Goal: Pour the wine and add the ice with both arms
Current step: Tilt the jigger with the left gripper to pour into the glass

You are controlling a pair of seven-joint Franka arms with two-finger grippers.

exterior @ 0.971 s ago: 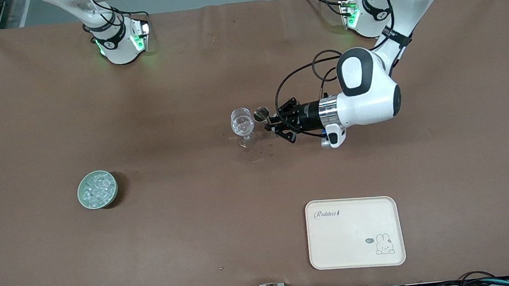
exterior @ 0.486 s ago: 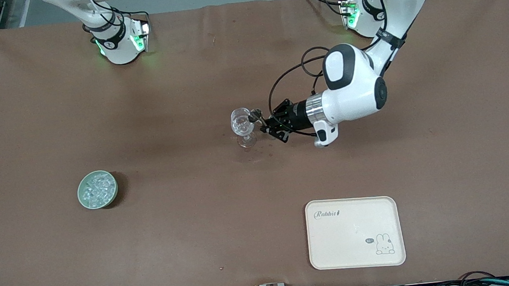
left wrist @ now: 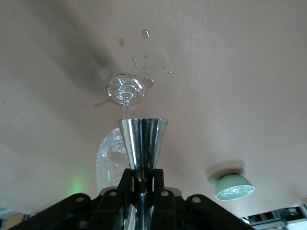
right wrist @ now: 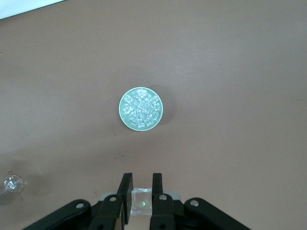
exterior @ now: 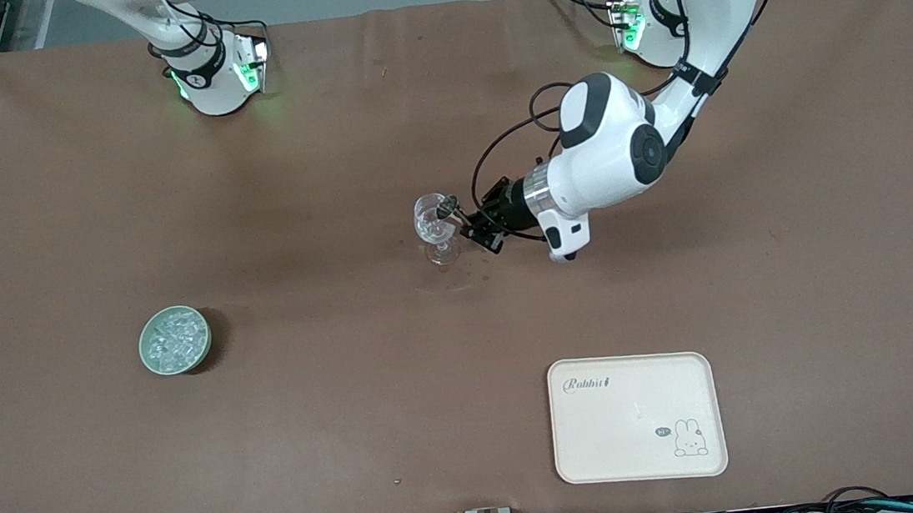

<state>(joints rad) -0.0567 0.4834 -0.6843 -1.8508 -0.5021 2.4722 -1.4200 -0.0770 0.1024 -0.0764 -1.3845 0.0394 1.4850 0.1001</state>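
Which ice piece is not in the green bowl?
The single ice cube gripped in the right claw, over the table; all the other ice lies piled in the green bowl.

Left tool [exterior: 457,221] extended sideways, wrist rolled, fingers [left wrist: 125,184] clamped on metal jigger [left wrist: 142,143]. Right tool [right wrist: 141,194] high over desk [right wrist: 230,72], pointing down, pinching ice cube [right wrist: 141,201].

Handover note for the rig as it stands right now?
Left pincer: shut on the steel jigger, tipped over the wine glass mid-table.
Right pincer: shut on one ice cube, high over the green bowl of ice; seen at the far left edge of the front view.
Drops lie on the table around the glass foot.
Tray sits nearer the front camera.
Done: cube picked.
Left: finish the pour, add the cube to the glass.
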